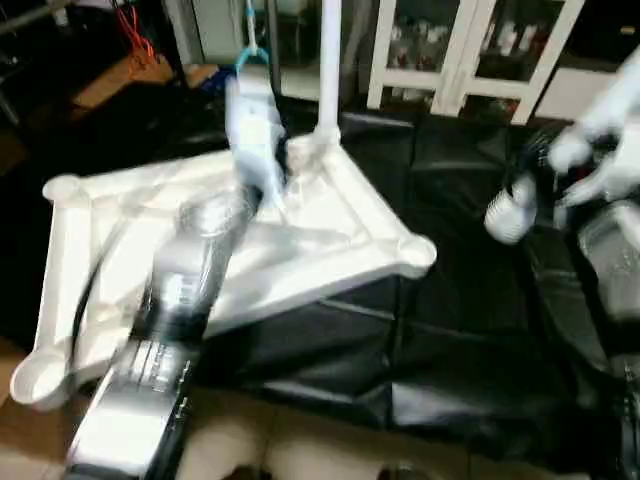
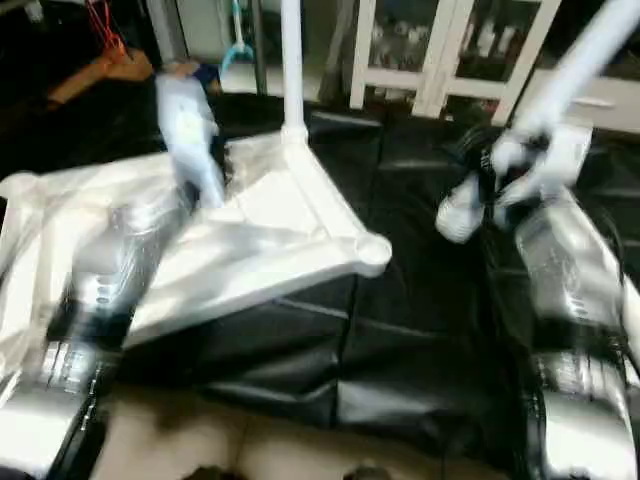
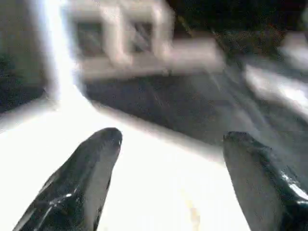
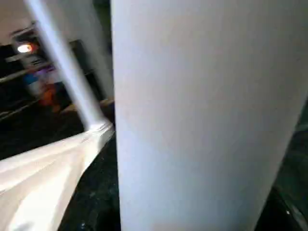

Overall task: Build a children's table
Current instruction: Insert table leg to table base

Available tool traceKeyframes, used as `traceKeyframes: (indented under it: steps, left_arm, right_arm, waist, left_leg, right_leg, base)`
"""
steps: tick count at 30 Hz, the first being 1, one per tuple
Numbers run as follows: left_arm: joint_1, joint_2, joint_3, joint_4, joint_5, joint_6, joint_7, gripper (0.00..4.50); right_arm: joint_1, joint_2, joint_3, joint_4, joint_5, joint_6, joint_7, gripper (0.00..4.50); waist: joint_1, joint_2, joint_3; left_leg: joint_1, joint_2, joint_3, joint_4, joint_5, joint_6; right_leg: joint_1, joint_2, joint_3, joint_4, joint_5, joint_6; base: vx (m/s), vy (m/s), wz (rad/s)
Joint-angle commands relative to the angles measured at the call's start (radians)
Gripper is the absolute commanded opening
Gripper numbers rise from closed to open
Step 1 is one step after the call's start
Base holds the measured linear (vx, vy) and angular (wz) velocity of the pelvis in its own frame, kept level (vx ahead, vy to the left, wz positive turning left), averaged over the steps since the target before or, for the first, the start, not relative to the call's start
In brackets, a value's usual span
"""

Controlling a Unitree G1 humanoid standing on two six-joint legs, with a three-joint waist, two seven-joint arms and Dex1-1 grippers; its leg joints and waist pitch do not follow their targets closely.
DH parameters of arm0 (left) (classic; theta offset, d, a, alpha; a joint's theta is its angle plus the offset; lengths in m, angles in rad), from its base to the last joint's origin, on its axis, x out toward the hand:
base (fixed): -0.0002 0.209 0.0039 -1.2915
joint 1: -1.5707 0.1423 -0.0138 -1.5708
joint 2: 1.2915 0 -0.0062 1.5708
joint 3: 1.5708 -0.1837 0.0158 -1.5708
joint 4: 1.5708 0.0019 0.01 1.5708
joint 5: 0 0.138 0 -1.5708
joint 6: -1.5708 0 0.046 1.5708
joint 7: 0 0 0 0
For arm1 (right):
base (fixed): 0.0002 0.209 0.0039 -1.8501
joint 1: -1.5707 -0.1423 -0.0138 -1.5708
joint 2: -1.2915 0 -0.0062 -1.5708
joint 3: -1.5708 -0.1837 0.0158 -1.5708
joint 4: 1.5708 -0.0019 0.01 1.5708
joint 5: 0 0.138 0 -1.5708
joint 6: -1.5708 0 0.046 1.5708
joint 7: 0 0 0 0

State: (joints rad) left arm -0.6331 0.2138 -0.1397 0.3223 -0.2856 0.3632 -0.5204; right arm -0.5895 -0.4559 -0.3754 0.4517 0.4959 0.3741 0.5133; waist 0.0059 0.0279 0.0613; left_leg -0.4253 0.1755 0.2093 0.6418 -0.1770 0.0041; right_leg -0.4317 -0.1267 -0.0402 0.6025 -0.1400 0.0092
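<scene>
Table top [image 1: 330, 215] upside down on black mat [image 1: 450, 330], 1 leg [image 1: 328, 60] standing up in far corner. L tool [image 3: 168, 183] wide open over top. R tool [image 2: 520, 165] grips 2nd leg [image 2: 590, 55].

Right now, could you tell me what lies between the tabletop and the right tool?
Only bare black mat, seen in both eye views, separates the tabletop from the right tool.

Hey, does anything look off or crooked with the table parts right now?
The white plastic square table top lies upside down, overhanging the black padded surface. One white tubular leg stands in its far corner socket; the near sockets look empty. No damage visible.
</scene>
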Motion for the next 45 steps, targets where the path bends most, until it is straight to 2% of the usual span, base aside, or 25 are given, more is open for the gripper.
traceKeyframes:
  steps: [1,3,4,8,13,15,22,23,27,28,29,30,31,32,33,34,35,36,37,38,39,40,41,43,45]
  left_arm:
    - [0.009,-0.016,-0.045,-0.094,-0.045,-0.006,-0.105,3.79]
    - [0.031,-0.017,-0.075,-0.105,-0.034,-0.041,-0.130,3.79]
    - [0.044,-0.003,-0.120,-0.091,-0.006,-0.106,-0.182,3.79]
    - [0.052,0.015,-0.168,-0.062,0.041,-0.137,-0.227,3.79]
    - [0.037,0.030,-0.232,-0.010,0.114,-0.129,-0.272,3.79]
    - [0.012,0.030,-0.263,0.058,0.149,-0.134,-0.275,3.79]
    - [-0.024,-0.023,-0.247,0.184,0.177,-0.147,-0.226,3.79]
    - [-0.030,-0.029,-0.247,0.205,0.191,-0.153,-0.208,3.79]
    - [-0.063,-0.052,-0.230,0.285,0.233,-0.180,-0.120,3.79]
    - [-0.067,-0.055,-0.224,0.292,0.231,-0.180,-0.117,3.79]
    - [-0.069,-0.056,-0.219,0.294,0.226,-0.179,-0.118,3.79]
    - [-0.077,-0.055,-0.213,0.310,0.233,-0.189,-0.118,3.79]
    - [-0.078,-0.053,-0.214,0.314,0.238,-0.193,-0.117,3.79]
    - [-0.082,-0.052,-0.211,0.325,0.242,-0.193,-0.111,3.79]
    - [-0.082,-0.052,-0.211,0.325,0.242,-0.193,-0.111,3.79]
    - [-0.086,-0.056,-0.200,0.340,0.240,-0.190,-0.102,3.79]
    - [-0.087,-0.057,-0.196,0.348,0.240,-0.192,-0.098,3.79]
    - [-0.090,-0.059,-0.193,0.359,0.243,-0.198,-0.091,3.79]
    - [-0.090,-0.059,-0.193,0.359,0.243,-0.198,-0.091,3.79]
    - [-0.097,-0.065,-0.178,0.385,0.248,-0.230,-0.074,3.79]
    - [-0.095,-0.066,-0.172,0.383,0.244,-0.232,-0.072,3.79]
    - [-0.081,-0.076,-0.118,0.350,0.203,-0.229,-0.050,3.79]
    - [-0.059,-0.084,-0.056,0.297,0.165,-0.200,0.010,3.79]
    - [0.001,-0.100,0.085,0.139,0.077,-0.090,0.143,3.79]
    - [0.143,-0.124,0.215,-0.105,0.007,-0.105,0.247,3.79]
  right_arm:
    - [0.045,-0.047,0.054,-0.207,0.076,0.041,0.064,1.79]
    - [0.116,-0.084,0.077,-0.326,0.091,0.050,0.113,1.79]
    - [0.158,-0.111,0.099,-0.389,0.022,0.006,0.133,1.79]
    - [0.207,-0.138,0.106,-0.463,-0.002,0.027,0.188,1.79]
    - [0.239,-0.171,0.093,-0.518,0.091,0.138,0.183,1.79]
    - [0.260,-0.165,0.098,-0.545,0.110,0.153,0.179,1.79]
    - [0.327,-0.130,0.081,-0.599,0.104,0.174,0.166,1.79]
    - [0.340,-0.126,0.081,-0.608,0.099,0.173,0.154,1.79]
    - [0.383,-0.112,0.086,-0.646,0.104,0.173,0.115,1.79]
    - [0.391,-0.111,0.085,-0.654,0.106,0.175,0.110,1.79]
    - [0.398,-0.110,0.086,-0.660,0.105,0.175,0.109,1.79]
    - [0.416,-0.106,0.083,-0.673,0.103,0.176,0.105,1.79]
    - [0.421,-0.104,0.082,-0.676,0.104,0.176,0.103,1.79]
    - [0.428,-0.101,0.080,-0.683,0.096,0.179,0.102,1.79]
    - [0.428,-0.101,0.080,-0.683,0.096,0.179,0.102,1.79]
    - [0.434,-0.101,0.082,-0.692,0.092,0.180,0.099,1.79]
    - [0.436,-0.100,0.082,-0.695,0.094,0.181,0.095,1.79]
    - [0.437,-0.098,0.082,-0.699,0.095,0.183,0.088,1.79]
    - [0.437,-0.098,0.082,-0.699,0.095,0.183,0.088,1.79]
    - [0.441,-0.091,0.088,-0.713,0.096,0.183,0.069,1.79]
    - [0.443,-0.090,0.090,-0.715,0.091,0.180,0.064,1.79]
    - [0.458,-0.082,0.103,-0.735,0.048,0.157,0.025,1.79]
    - [0.479,-0.071,0.104,-0.760,0.024,0.160,-0.016,1.79]
    - [0.529,-0.053,0.101,-0.844,-0.018,0.193,-0.108,1.79]
    - [0.607,0.015,0.128,-0.981,-0.080,0.169,-0.201,1.79]
  waist:
    - [0.010,-0.020,-0.101]
    - [0.017,-0.016,-0.094]
    - [0.021,-0.016,-0.093]
    - [0.013,-0.015,-0.071]
    - [-0.007,-0.022,-0.070]
    - [-0.020,-0.024,-0.069]
    - [-0.055,-0.015,-0.064]
    - [-0.069,-0.006,-0.063]
    - [-0.101,0.009,-0.056]
    - [-0.117,0.007,-0.052]
    - [-0.119,0.014,-0.048]
    - [-0.120,0.024,-0.040]
    - [-0.099,0.030,-0.039]
    - [-0.076,0.013,-0.031]
    - [-0.075,-0.007,-0.038]
    - [-0.085,-0.043,-0.045]
    - [-0.082,-0.056,-0.050]
    - [-0.059,-0.041,-0.058]
    - [-0.039,-0.010,-0.075]
    - [-0.059,0.005,-0.078]
    - [-0.063,-0.002,-0.072]
    - [-0.065,0.023,-0.077]
    - [-0.069,0.018,-0.072]
    - [-0.074,0.002,-0.068]
    - [-0.076,-0.008,-0.067]
  left_leg:
    - [0.043,0.039,-0.018,-0.074,-0.110,0.107]
    - [0.047,0.043,-0.016,-0.081,-0.165,0.092]
    - [0.049,0.044,-0.017,-0.082,-0.184,0.084]
    - [0.067,0.041,-0.024,-0.103,-0.433,-0.040]
    - [0.069,0.036,-0.035,-0.108,-0.477,-0.059]
    - [0.058,0.035,-0.039,-0.112,-0.480,-0.056]
    - [0.048,0.032,-0.058,-0.116,-0.554,-0.059]
    - [0.060,0.036,-0.065,-0.118,-0.613,-0.066]
    - [0.069,0.035,-0.077,-0.126,-0.708,-0.078]
    - [0.063,0.042,-0.085,-0.135,-0.747,-0.082]
    - [0.059,0.046,-0.089,-0.146,-0.780,-0.087]
    - [0.049,0.063,-0.090,-0.183,-0.857,-0.103]
    - [0.023,0.087,-0.081,-0.240,-0.915,-0.121]
    - [0.017,0.094,-0.060,-0.269,-0.918,-0.109]
    - [0.045,0.073,-0.051,-0.228,-0.852,-0.106]
    - [0.157,-0.023,-0.040,0.017,-0.540,-0.084]
    - [0.059,-0.046,-0.076,0.056,-0.189,-0.024]
    - [0.015,-0.032,-0.084,0.011,-0.128,-0.019]
    - [0.029,0.007,-0.093,-0.065,-0.156,-0.008]
    - [0.031,0.017,-0.093,-0.081,-0.222,0.007]
    - [0.028,0.019,-0.089,-0.087,-0.258,0.020]
    - [0.038,0.020,-0.085,-0.088,-0.287,0.026]
    - [0.039,0.024,-0.079,-0.093,-0.325,0.030]
    - [0.046,0.022,-0.070,-0.088,-0.377,0.013]
    - [0.037,0.025,-0.073,-0.090,-0.366,0.016]
  right_leg:
    - [0.056,0.000,0.006,-0.051,-0.120,-0.260]
    - [0.052,-0.003,0.007,-0.057,-0.164,-0.251]
    - [0.051,-0.002,0.008,-0.060,-0.190,-0.237]
    - [0.036,-0.004,0.009,-0.095,-0.491,-0.114]
    - [0.034,-0.007,0.003,-0.112,-0.576,-0.066]
    - [0.041,-0.009,-0.002,-0.115,-0.588,-0.056]
    - [0.051,-0.014,-0.030,-0.137,-0.655,-0.028]
    - [0.050,-0.014,-0.045,-0.145,-0.632,-0.037]
    - [0.056,-0.009,-0.070,-0.157,-0.624,-0.027]
    - [0.073,-0.009,-0.090,-0.157,-0.605,-0.023]
    - [0.082,-0.006,-0.098,-0.151,-0.592,-0.021]
    - [0.104,0.004,-0.101,-0.110,-0.517,-0.034]
    - [0.144,0.014,-0.083,-0.001,-0.353,-0.064]
    - [0.142,0.016,-0.044,0.052,-0.290,-0.054]
    - [0.112,0.005,-0.017,0.015,-0.421,-0.036]
    - [-0.039,-0.075,-0.026,-0.191,-0.986,0.003]
    - [0.042,-0.113,0.018,-0.179,-1.086,0.026]
    - [0.090,-0.106,0.020,-0.145,-1.022,0.033]
    - [0.079,-0.058,0.000,-0.112,-0.751,-0.009]
    - [0.070,-0.011,-0.014,-0.087,-0.508,-0.078]
    - [0.071,-0.007,-0.015,-0.092,-0.458,-0.104]
    - [0.075,-0.011,-0.014,-0.092,-0.379,-0.157]
    - [0.073,-0.009,-0.018,-0.095,-0.391,-0.182]
    - [0.065,-0.012,-0.019,-0.103,-0.501,-0.178]
    - [0.065,-0.017,-0.019,-0.108,-0.568,-0.148]
  base:
    - [0.000,0.000,0.00]
    - [0.000,0.000,0.00]
    - [0.000,0.000,0.00]
    - [0.000,0.000,0.00]
    - [0.000,0.000,0.00]
    - [0.000,0.000,0.00]
    - [0.000,0.000,0.00]
    - [0.000,0.000,0.00]
    - [0.000,0.000,0.00]
    - [0.000,0.000,0.00]
    - [0.000,0.000,0.00]
    - [0.000,0.000,0.00]
    - [-0.057,-0.027,0.05]
    - [-0.057,-0.027,0.05]
    - [-0.022,-0.077,0.09]
    - [0.046,-0.088,-0.06]
    - [0.046,-0.088,-0.06]
    - [0.090,-0.045,-0.28]
    - [0.053,-0.035,-0.10]
    - [0.053,-0.035,-0.10]
    - [0.000,0.000,0.00]
    - [0.000,0.000,0.00]
    - [0.000,0.000,0.00]
    - [0.000,0.000,0.00]
    - [0.000,0.000,0.00]
